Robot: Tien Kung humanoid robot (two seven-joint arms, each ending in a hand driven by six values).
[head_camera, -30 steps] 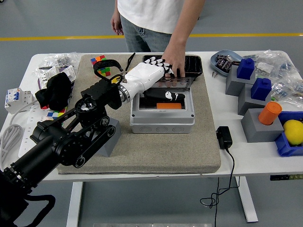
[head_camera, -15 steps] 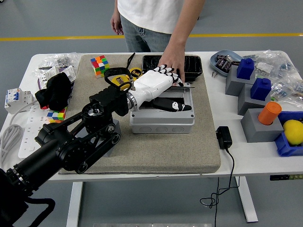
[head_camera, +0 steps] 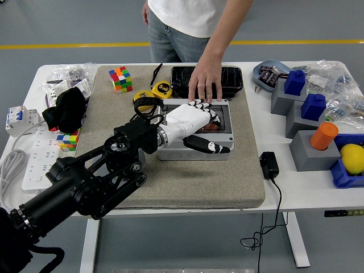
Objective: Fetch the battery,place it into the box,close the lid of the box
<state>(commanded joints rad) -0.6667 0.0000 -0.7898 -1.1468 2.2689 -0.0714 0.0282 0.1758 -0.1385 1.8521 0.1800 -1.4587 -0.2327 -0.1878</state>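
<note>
- No writing on the grey plastic box is readable.
- My white left hand lies flat on its lid, fingers spread, gripping nothing.
- A person's hand presses the far edge.

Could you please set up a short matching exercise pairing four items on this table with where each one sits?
Things:
1. Rubik's cube
2. orange cylinder
3. black power adapter
4. person's hand

Places:
A. on the far edge of the grey box
B. far left part of the mat
C. atop a grey block on the right
D. on the bare table, right of the mat

Pairs: 1-B, 2-C, 3-D, 4-A
</note>
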